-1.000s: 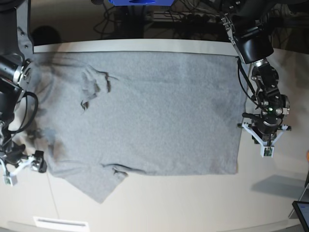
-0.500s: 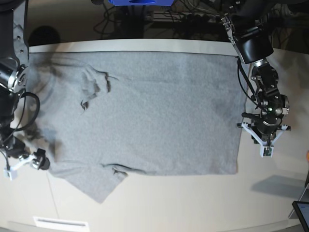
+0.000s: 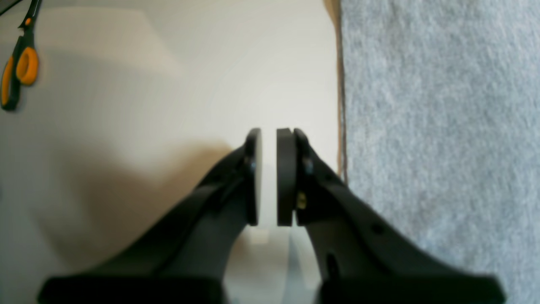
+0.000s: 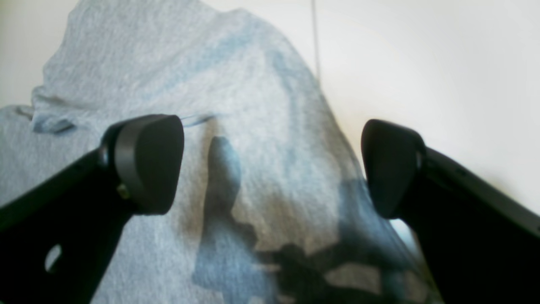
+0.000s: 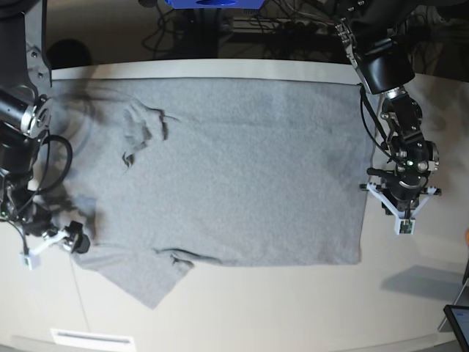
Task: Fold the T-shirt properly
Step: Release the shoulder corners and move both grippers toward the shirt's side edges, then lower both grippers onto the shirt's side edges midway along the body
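A: Base view. How does the T-shirt (image 5: 220,172) lie?

B: Flat on the table (image 5: 308,308), long axis left to right. Straight hem toward the left gripper (image 5: 405,226), sleeves toward the right gripper (image 5: 51,245). Plain heather-grey side up, small crumple at upper left, near sleeve pointing at the front edge.

A: Left wrist view?

B: Left gripper (image 3: 269,177) over bare table just beside the hem (image 3: 342,105); jaws nearly together, a thin gap, nothing pinched. Scissors (image 3: 17,67) at far left.

A: Right wrist view?

B: Right gripper (image 4: 272,164) spread wide above the sleeve (image 4: 236,126). Whether a pad touches the cloth, I can't tell; blurred.
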You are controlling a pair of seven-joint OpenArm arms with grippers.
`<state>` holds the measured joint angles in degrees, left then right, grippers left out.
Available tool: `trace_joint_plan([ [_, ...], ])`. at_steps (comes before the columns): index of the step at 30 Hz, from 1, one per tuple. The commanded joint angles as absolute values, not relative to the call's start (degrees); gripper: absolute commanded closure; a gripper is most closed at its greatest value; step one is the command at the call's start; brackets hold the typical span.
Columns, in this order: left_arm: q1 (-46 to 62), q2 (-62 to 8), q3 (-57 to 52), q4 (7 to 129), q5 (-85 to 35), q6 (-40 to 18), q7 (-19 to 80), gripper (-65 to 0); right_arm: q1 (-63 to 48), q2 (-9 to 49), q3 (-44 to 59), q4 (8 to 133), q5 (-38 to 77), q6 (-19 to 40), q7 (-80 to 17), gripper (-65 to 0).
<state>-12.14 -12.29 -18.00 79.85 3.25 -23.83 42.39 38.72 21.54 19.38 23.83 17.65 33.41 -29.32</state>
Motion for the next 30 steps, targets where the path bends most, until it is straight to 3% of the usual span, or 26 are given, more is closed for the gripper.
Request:
trace_joint_plan([
  [1, -13.1, -13.6, -18.2, 81.1, 3.1, -23.3, 41.3, -6.9, 40.3, 21.8, 18.0, 24.7, 17.9, 33.8, -29.5, -60.8],
  [12, -12.9, -14.6, -18.2, 80.7, 3.1, -23.3, 41.3, -6.9, 40.4, 20.4, 15.0, 24.8, 18.0, 33.8, -29.4, -46.6],
  [15, -13.1, -14.6, -18.2, 80.6, 3.1, -23.3, 41.3, -6.9, 40.4, 20.4, 14.9, 24.8, 18.0, 33.8, -28.4, -31.5],
  [19, -13.3, -14.6, -18.3, 80.3, 3.0, -23.3, 41.3, -7.1, 40.2, 20.4, 14.8, 24.4, 17.9, 33.8, -26.9, -3.5],
  [20, -13.5, -14.6, -18.3, 79.5, 3.0, -23.3, 41.3, -7.1, 40.2, 20.4, 14.8, 24.4, 17.9, 33.8, -26.9, 0.0],
  [22, -15.8, -14.6, -18.3, 77.5, 2.7, -23.3, 41.3, -7.4, 40.1, 20.4, 14.8, 24.4, 17.9, 33.8, -26.8, -0.4],
  [25, -19.7, -14.6, -18.5, 72.0, 2.5, -23.3, 41.3, -16.5, 40.1, 20.4, 14.7, 24.4, 17.9, 33.8, -26.8, 0.0],
  [30, -28.3, -14.6, -18.5, 62.9, 2.3, -23.3, 41.3, -37.1, 40.1, 20.4, 14.7, 24.4, 17.8, 33.8, -26.8, 0.0],
])
